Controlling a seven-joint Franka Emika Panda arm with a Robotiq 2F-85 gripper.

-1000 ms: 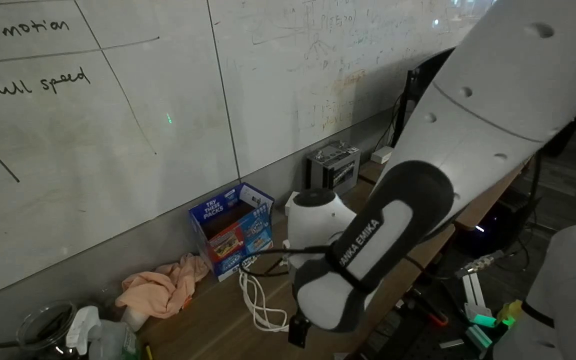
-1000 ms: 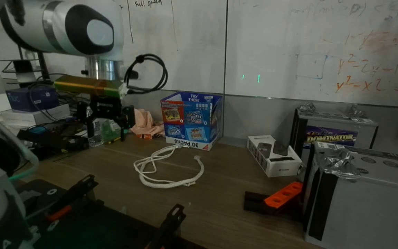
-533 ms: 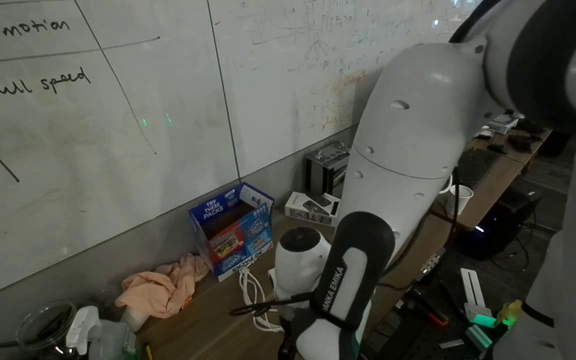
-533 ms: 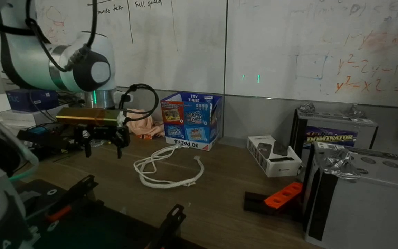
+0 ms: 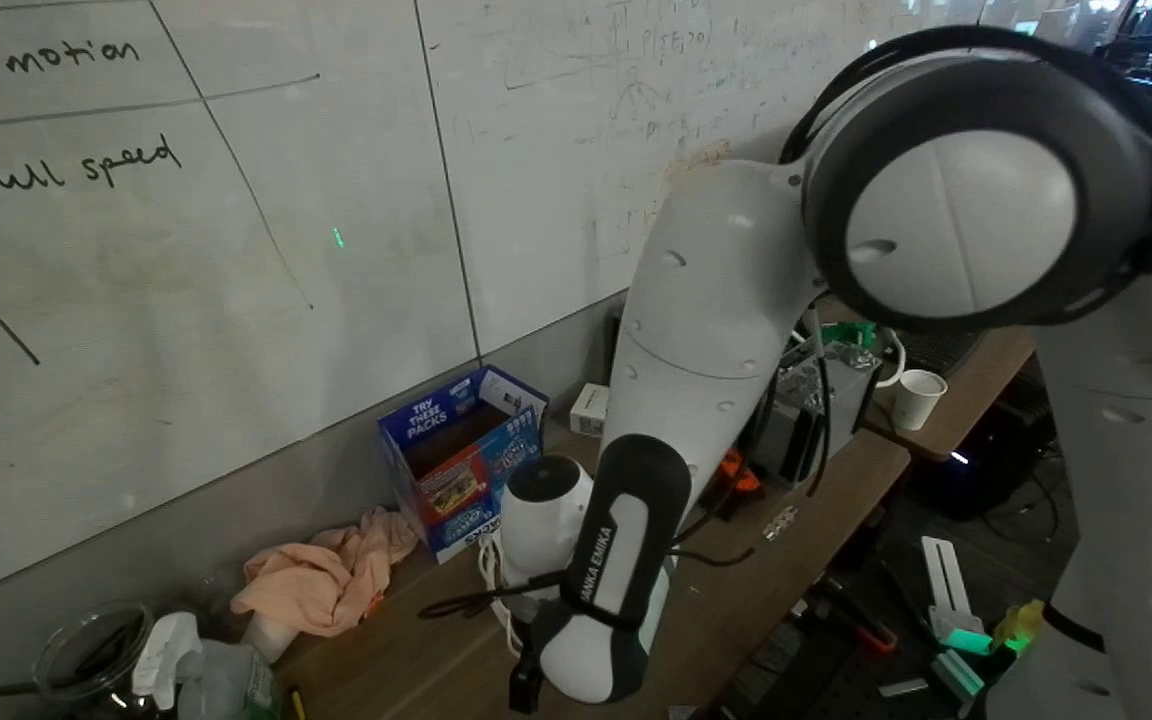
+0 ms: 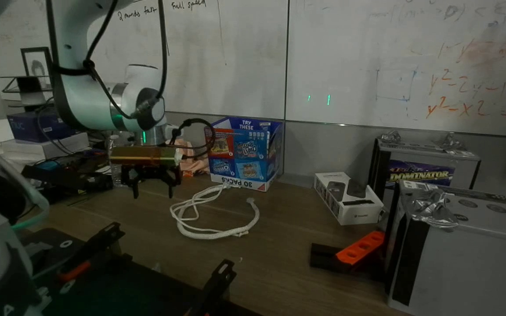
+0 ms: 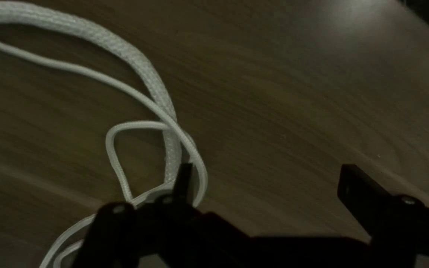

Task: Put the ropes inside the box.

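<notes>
The whiteboard backs my workspace, and before it I have the arm stretched over the wooden table. The box stands upright at the back of the table, its top uncovered. The ropes lie loose in front of it, one part running up to its foot; touching or just beside, I can't tell. The gripper hangs next to them, apparently above the table by a margin I can't judge, its fingers spread wide and holding nothing.

The step in hand, I'd say, is lining up the grasp. In the wrist view the table shows through most of the gap, and the ropes sit mainly left of it, one finger masking some of them. I want to slide that way before dropping, or that finger could land on the ropes instead of straddling them. The best bite looks to be where the thick strand is crossed by the thin strand, so one pinch should take both. I should go nearly down to the table, squeeze firmly, then lift high, since trailing slack could snag on the box.
</notes>
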